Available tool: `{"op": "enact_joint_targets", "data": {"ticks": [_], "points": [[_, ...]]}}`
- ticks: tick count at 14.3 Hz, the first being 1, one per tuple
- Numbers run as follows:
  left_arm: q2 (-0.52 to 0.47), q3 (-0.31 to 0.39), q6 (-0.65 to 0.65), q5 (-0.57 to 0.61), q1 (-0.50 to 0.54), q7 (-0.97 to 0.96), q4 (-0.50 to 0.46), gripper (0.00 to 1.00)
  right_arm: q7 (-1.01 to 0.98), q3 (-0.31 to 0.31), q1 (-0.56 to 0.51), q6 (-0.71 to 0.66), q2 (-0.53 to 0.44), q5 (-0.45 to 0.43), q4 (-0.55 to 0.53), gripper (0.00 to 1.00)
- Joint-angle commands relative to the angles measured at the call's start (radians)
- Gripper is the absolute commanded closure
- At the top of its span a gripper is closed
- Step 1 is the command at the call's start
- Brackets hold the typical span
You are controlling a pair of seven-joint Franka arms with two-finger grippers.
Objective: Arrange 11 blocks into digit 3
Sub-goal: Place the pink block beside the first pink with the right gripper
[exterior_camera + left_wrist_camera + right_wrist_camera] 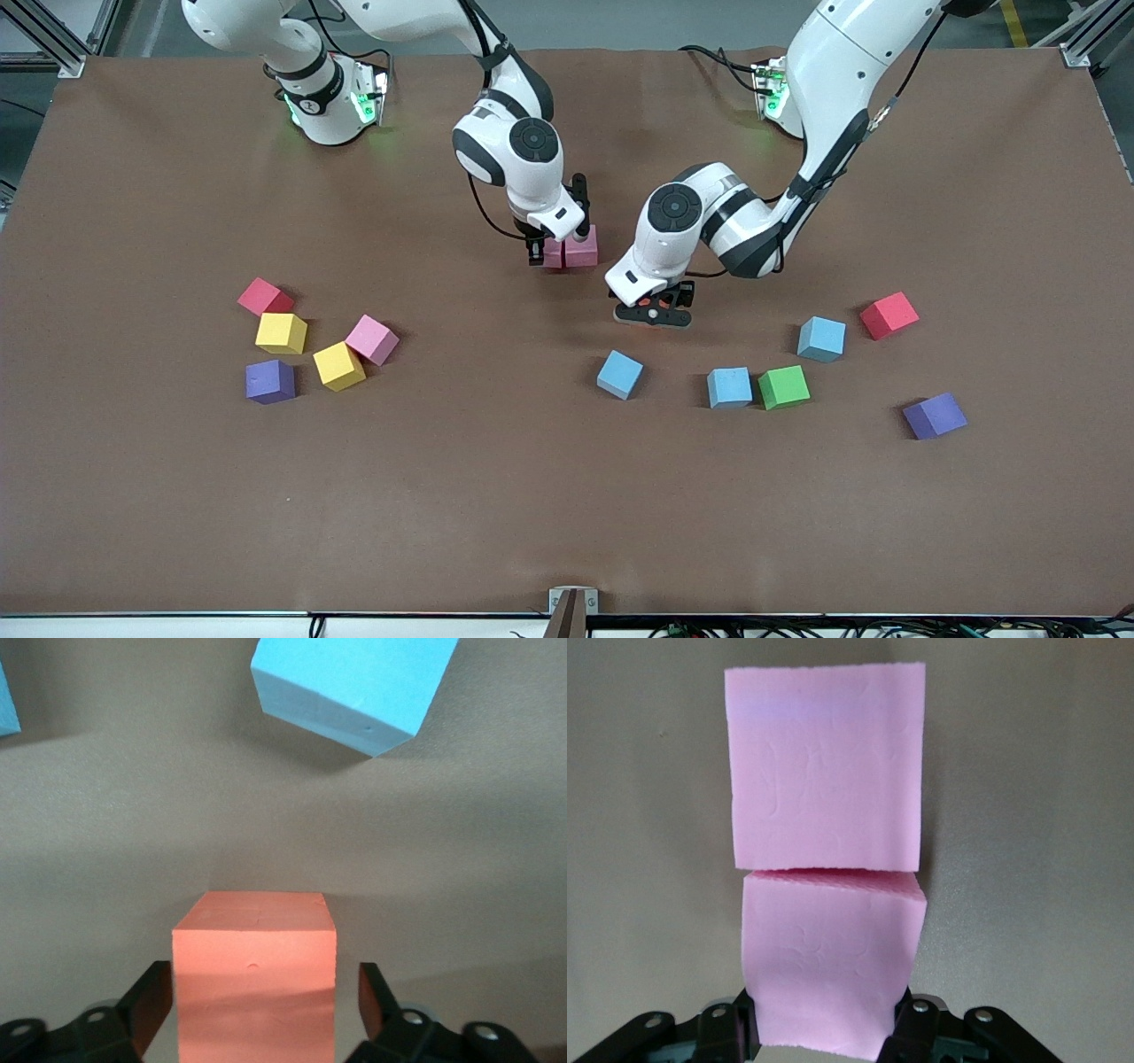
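My right gripper is shut on a pink block that rests on the table mid-way between the arms. That block touches a second pink block. My left gripper is low over the table, toward the left arm's end from the pink pair. It stands open around an orange block, with a gap between the block and each of its fingers. A light blue block lies nearer to the front camera. No digit 3 shows.
Toward the right arm's end lie a red cube, two yellow blocks, a pink one and a purple one. Toward the left arm's end lie two light blue blocks, green, red and purple.
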Motion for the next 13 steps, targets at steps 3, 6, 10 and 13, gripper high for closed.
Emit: {"op": "enact_joint_targets", "data": {"ticks": [3,6,10,13], "points": [[0.022,-0.001,-0.001,0.021,-0.001,-0.083,0.021,0.37,0.023,-0.009,0.02,0.016,0.021,-0.026,0.018,0.7],[0.021,-0.003,-0.001,0.017,0.016,-0.109,0.021,0.62,0.02,-0.009,0.019,0.013,0.021,-0.027,0.018,0.0],[-0.031,-0.006,-0.015,0.012,0.021,-0.215,0.013,0.7,0.016,-0.009,0.008,-0.014,-0.008,-0.026,0.013,0.0],[-0.092,-0.015,-0.129,-0.003,0.021,-0.294,0.012,0.8,0.014,-0.009,-0.013,-0.088,-0.065,-0.024,0.01,0.0]]}}
